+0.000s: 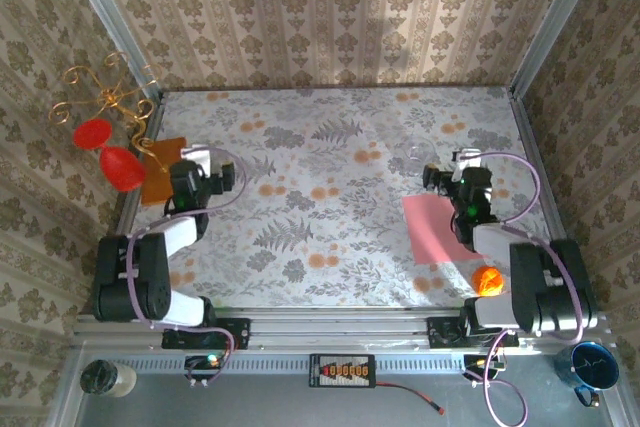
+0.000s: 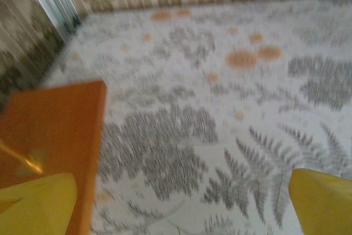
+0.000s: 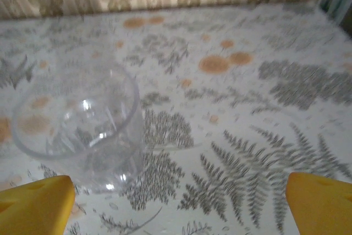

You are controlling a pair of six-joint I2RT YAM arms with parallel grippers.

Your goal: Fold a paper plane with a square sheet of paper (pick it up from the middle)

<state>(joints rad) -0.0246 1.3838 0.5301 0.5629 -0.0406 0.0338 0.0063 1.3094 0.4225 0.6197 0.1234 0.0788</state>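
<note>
The square sheet of paper [image 1: 432,230] lies flat on the table at the right, salmon pink, with its right edge under my right arm. My right gripper [image 1: 450,169] hangs beyond the sheet's far edge. It is open, and its yellow fingertips [image 3: 34,204] stand wide apart over bare tablecloth with nothing between them. My left gripper [image 1: 206,163] is at the far left of the table, also open, with its yellow fingertips [image 2: 36,203] spread and nothing between them. The paper plane is out of view.
A darker orange sheet [image 2: 50,129] lies just left of the left gripper. A clear glass cup [image 3: 77,120] stands just left of the right gripper. A gold wire stand with red pieces [image 1: 108,137] sits at the left wall. An orange ball [image 1: 488,279] rests by the right arm's base.
</note>
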